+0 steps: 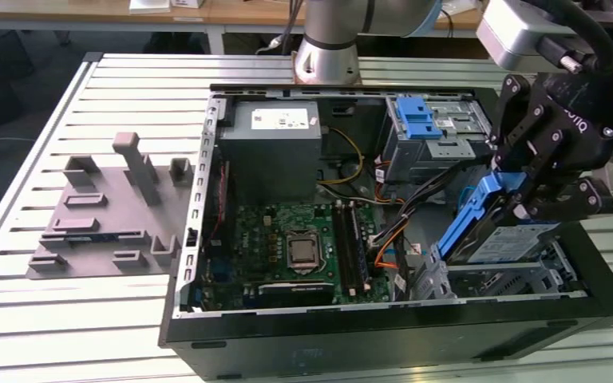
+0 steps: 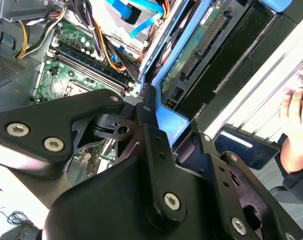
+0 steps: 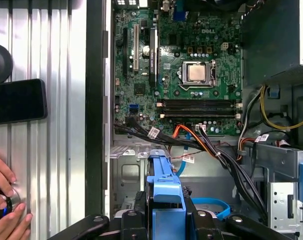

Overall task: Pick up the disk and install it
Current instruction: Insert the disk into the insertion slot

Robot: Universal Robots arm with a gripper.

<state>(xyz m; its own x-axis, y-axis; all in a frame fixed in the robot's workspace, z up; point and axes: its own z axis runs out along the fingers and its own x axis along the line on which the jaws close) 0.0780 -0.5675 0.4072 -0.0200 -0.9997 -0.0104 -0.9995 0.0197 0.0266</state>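
Your end effector (image 1: 528,201) grips the disk (image 1: 496,235), jaws pressed against it, holding it tilted just above the drive bay (image 1: 514,281) in the computer case (image 1: 392,331), at the exterior view's right. Mind that tilt: the blue carrier could catch the bay's rim or snag the cables (image 1: 392,239) nearby and jam.

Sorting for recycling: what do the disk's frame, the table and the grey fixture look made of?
On the disk, the frame looks like blue plastic: uniform colour, moulded shape. The table: bare metal, probably aluminium, silvery ribbed slats. The grey fixture: matte, likely plastic; the look leaves it open.
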